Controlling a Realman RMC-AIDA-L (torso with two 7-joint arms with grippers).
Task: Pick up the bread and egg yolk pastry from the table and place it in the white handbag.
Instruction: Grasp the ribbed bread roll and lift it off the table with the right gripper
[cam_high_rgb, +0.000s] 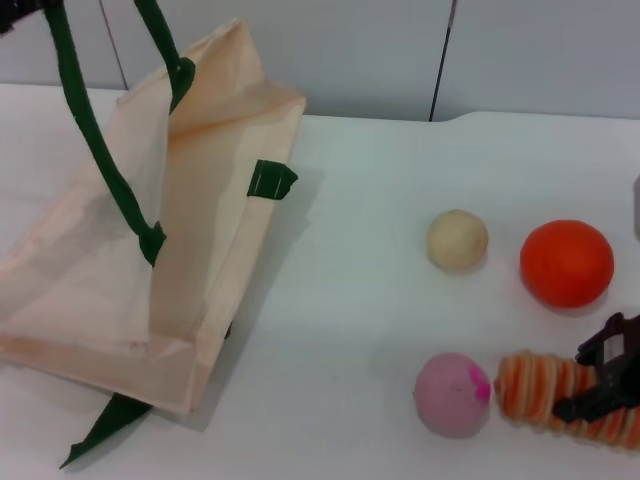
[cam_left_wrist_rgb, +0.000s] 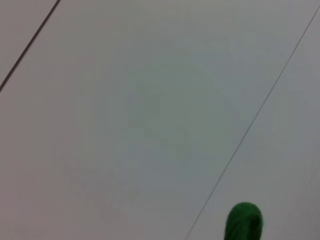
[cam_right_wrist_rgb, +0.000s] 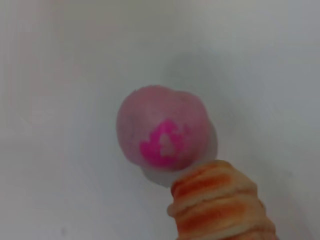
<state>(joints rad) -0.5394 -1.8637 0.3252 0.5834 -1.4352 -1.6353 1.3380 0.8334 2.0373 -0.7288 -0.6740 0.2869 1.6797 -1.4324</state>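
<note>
Near the table's (cam_high_rgb: 350, 330) front right corner, the right gripper (cam_high_rgb: 600, 385) is closing around the ridged, tan-and-orange striped bread (cam_high_rgb: 545, 390), its end touching a pink ball (cam_high_rgb: 452, 393); left gripper's state unseen.

White table (cam_high_rgb: 360, 330): handbag (cam_high_rgb: 90, 290), pastry (cam_high_rgb: 457, 240), orange sphere (cam_high_rgb: 566, 263), pink ball (cam_high_rgb: 452, 394), bread (cam_high_rgb: 545, 392).

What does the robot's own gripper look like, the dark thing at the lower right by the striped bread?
The right gripper is black, angular and blocky, with matte parts like brackets. No cables or markings show on it. Of the left arm only a black sliver shows at the head view's top left corner.
</note>
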